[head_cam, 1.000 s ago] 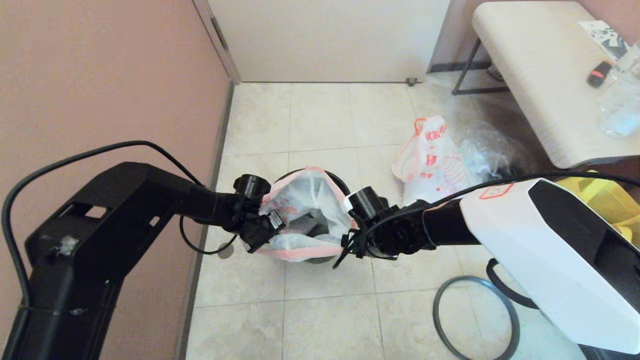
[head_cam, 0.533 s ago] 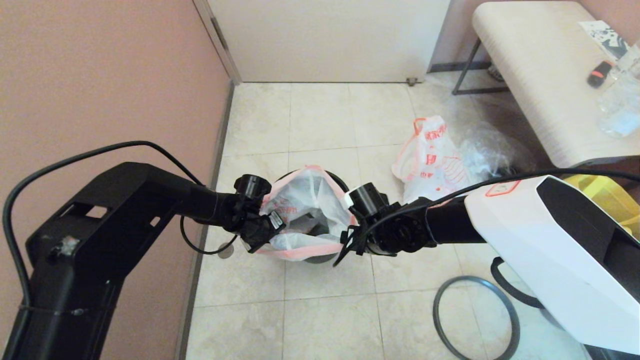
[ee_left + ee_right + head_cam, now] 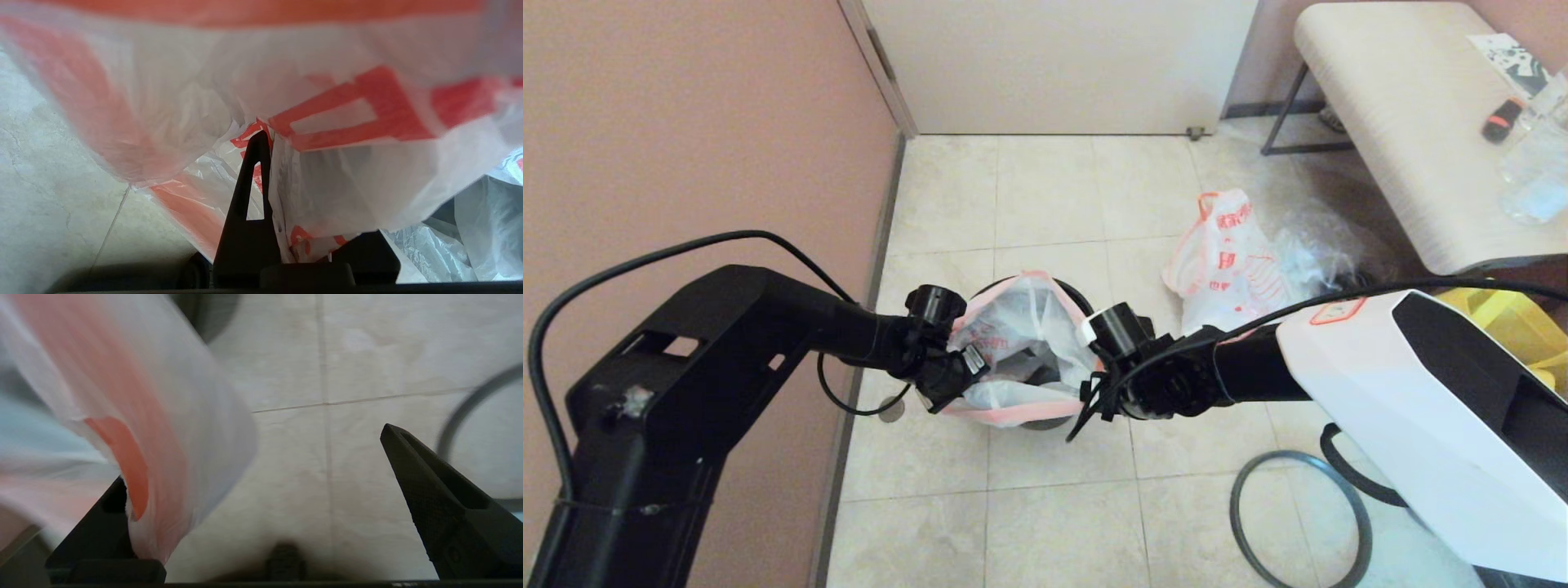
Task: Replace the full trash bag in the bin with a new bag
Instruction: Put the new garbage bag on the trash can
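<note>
Head view shows the left pincer [image 3: 964, 369] clenched on the new bag [image 3: 1021, 327] over the bin [image 3: 1072, 296], while the right pincer [image 3: 1094, 359] beside it gapes released, likely needing to grip the rim next.

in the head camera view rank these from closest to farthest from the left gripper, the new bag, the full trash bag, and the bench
1. the new bag: at the left gripper, clamped in it, over the bin.
2. the full trash bag: on the floor, to the right beyond the bin.
3. the bench: far right.
</note>
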